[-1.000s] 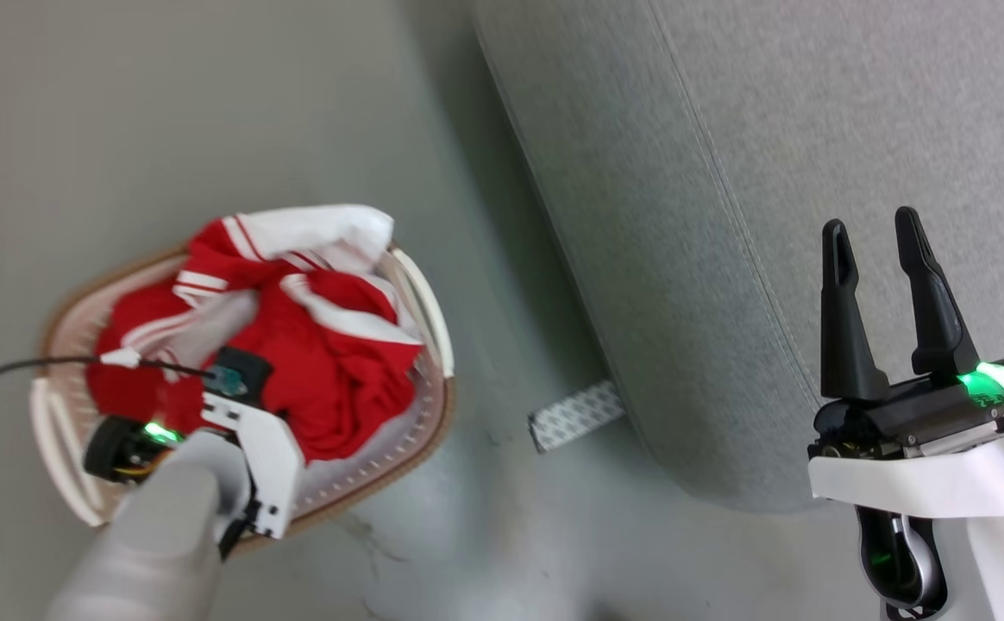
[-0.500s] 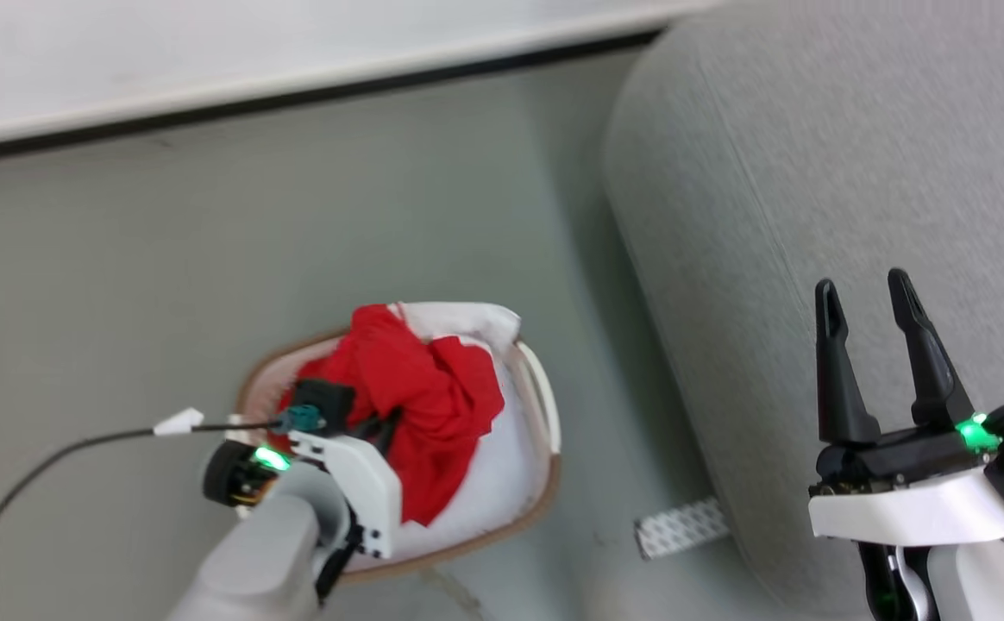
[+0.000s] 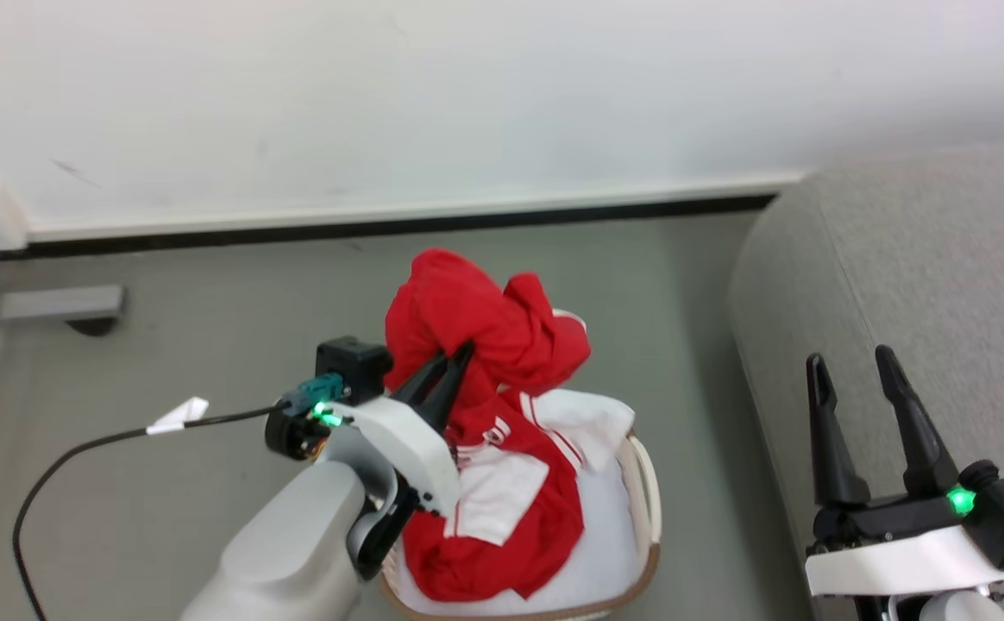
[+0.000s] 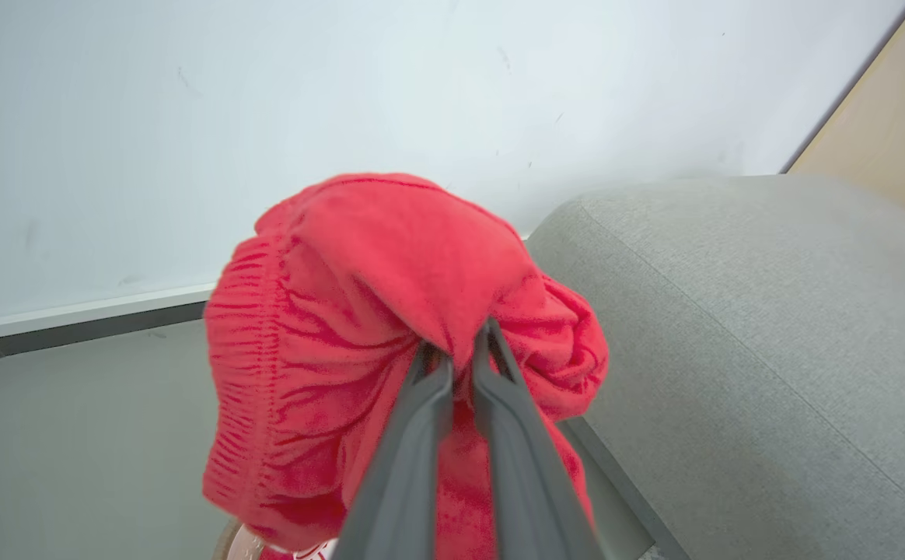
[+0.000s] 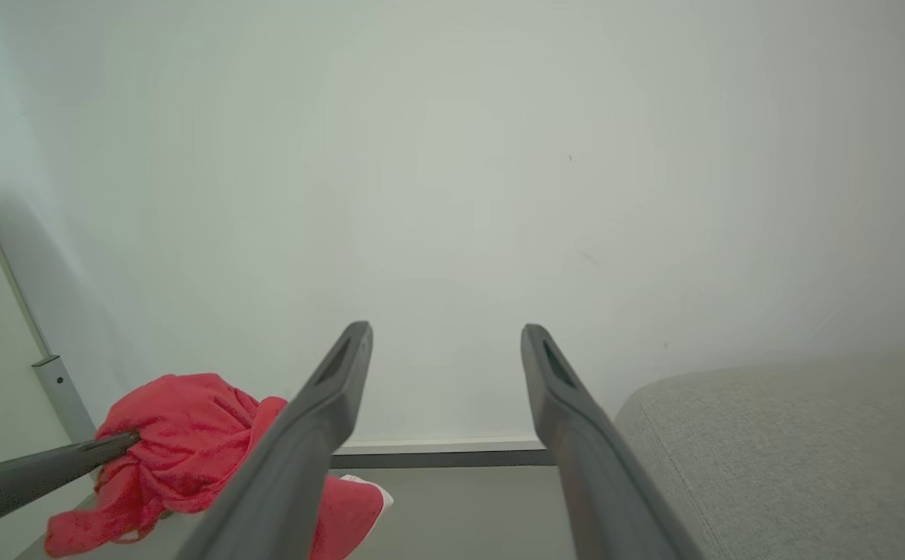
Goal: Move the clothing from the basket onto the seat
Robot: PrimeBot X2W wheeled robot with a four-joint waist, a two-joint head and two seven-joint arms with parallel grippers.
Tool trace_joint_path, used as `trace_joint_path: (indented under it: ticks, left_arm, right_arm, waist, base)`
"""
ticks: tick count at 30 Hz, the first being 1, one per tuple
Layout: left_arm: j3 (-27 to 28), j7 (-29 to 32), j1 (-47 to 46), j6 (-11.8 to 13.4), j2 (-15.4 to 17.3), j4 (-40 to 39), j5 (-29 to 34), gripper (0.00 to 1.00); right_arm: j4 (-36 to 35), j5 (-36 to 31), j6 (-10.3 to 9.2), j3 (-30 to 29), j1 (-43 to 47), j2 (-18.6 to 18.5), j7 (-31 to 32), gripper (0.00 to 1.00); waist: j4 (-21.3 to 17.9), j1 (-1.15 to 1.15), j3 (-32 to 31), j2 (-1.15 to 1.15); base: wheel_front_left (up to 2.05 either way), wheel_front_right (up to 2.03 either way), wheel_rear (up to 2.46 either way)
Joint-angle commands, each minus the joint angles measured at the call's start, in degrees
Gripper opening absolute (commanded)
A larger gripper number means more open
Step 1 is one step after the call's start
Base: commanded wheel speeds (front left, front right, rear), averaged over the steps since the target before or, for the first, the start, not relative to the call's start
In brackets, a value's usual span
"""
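above the basket [image 3: 647,492], the left gripper [image 3: 459,354] was clamped on a red garment [image 3: 467,302], held high; more clothing [image 3: 502,509] lay inside. the right gripper [image 3: 847,358] gaped empty. the seat [image 3: 925,259] showed no clothing yet.

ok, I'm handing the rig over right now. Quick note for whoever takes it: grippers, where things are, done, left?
Left gripper: shut on a red garment, held up above the basket; the garment's lower end hangs toward the basket.
Right gripper: open, empty, in front of the seat.
Rest of the clothing: piled in the basket, which stands beside the seat.
Done: one piece grasped and raised. No clothing on the part of the seat in view.
Left: carry the held piece to the seat, release, then likely return for the rest.
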Motion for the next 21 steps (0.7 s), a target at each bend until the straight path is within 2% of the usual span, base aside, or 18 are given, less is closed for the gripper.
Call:
trace_joint_path:
  ticks: [1, 8, 15, 21]
  left_arm:
    - [0.82, -0.19, 0.62, 0.11, 0.78, -4.04, -1.38, 0.00]
    - [4.04, -0.16, 2.74, 0.23, 2.01, -13.77, -2.75, 0.00]
    - [4.71, 1.45, 5.18, 2.12, 4.01, -22.34, -3.74, 0.00]
    - [4.50, 2.67, 7.04, 3.40, 5.07, -26.39, -4.26, 0.00]
  right_arm:
    - [0.48, -0.26, -0.12, 0.15, 1.66, -0.21, 0.04, 1.00]
    - [1.11, 0.83, -0.12, 1.43, 3.29, -0.19, 0.05, 1.00]
    - [1.49, 0.08, -0.12, 2.60, 4.16, -0.19, 0.05, 1.00]
    - [1.63, -0.45, -0.12, 3.55, 4.26, -0.43, 0.05, 1.00]
  waist:
    - [3.14, 0.01, -3.58, 0.00]
    - [4.18, 0.01, -6.25, 0.00]
    - [4.61, 0.01, -6.98, 0.00]
    - [4.73, 0.01, -7.22, 0.00]
  base:
    - [0.00, 0.00, 0.00]
    - [0.00, 0.00, 0.00]
    - [0.00, 0.00, 0.00]
    - [0.00, 0.00, 0.00]
